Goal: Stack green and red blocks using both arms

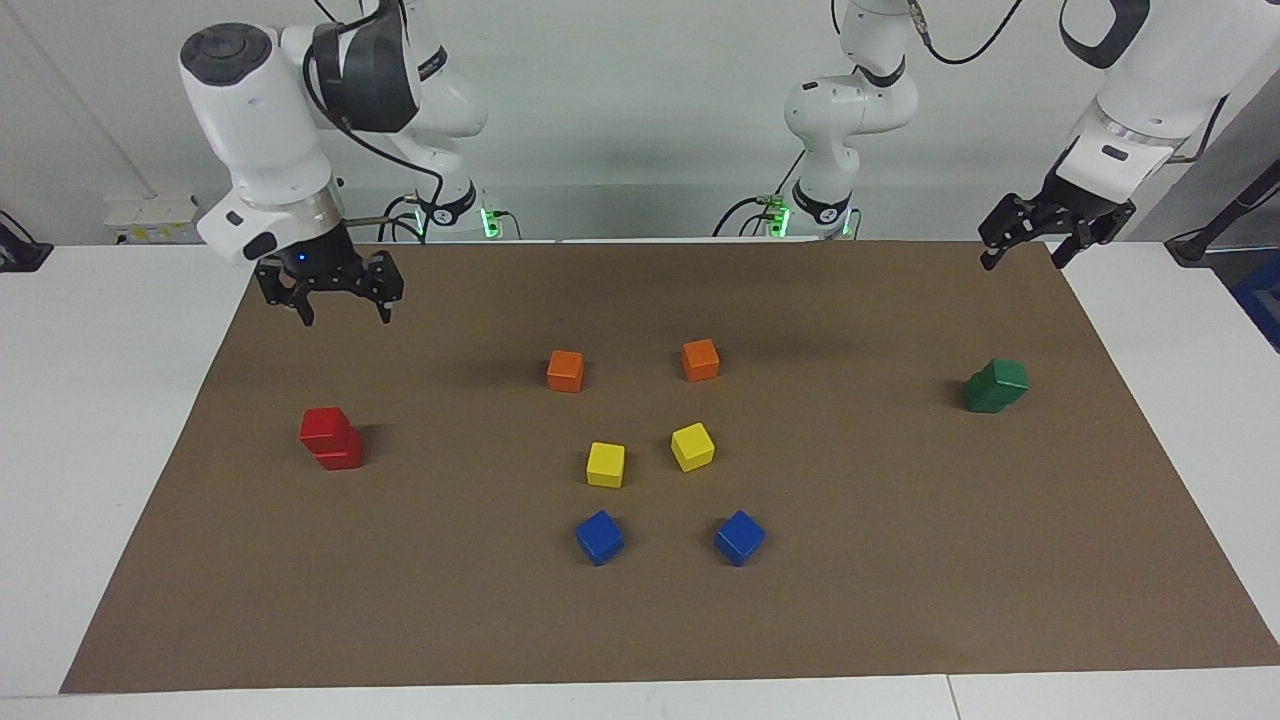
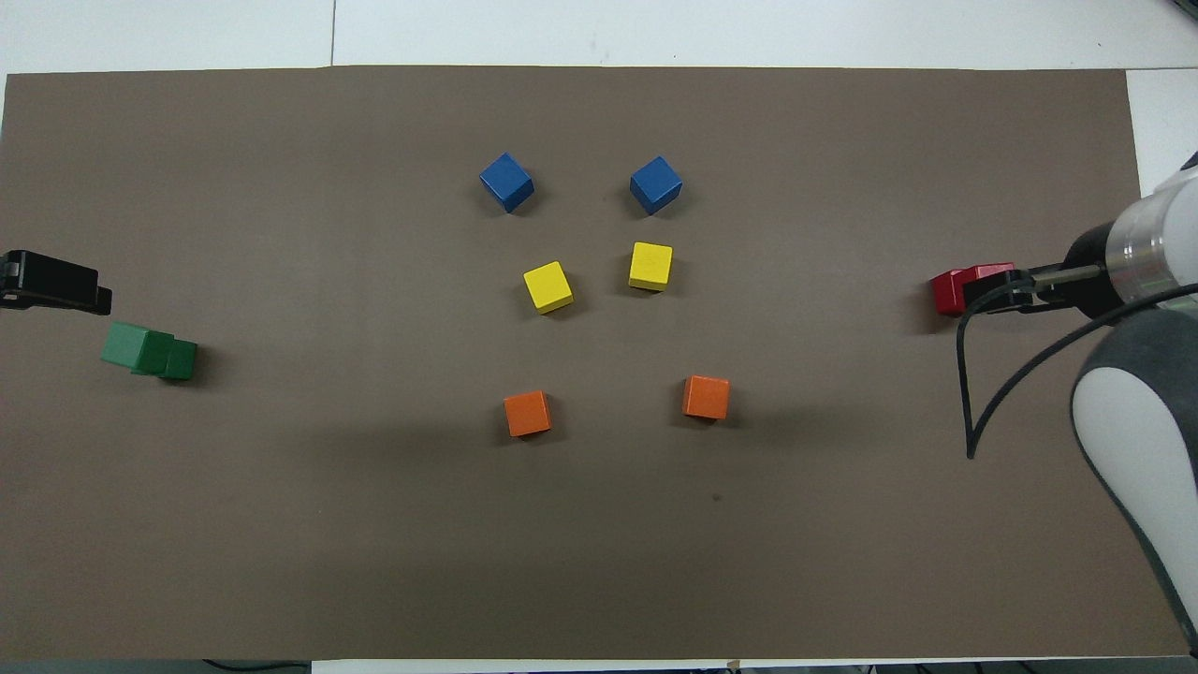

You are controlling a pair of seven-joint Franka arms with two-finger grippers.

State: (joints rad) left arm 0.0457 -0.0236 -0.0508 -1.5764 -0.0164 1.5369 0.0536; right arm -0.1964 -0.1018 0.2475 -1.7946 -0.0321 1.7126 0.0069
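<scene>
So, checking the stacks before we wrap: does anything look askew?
Both do. The top red block sits offset on the lower red block, and the top green block likewise overhangs its lower green block. Nothing has fallen.
</scene>
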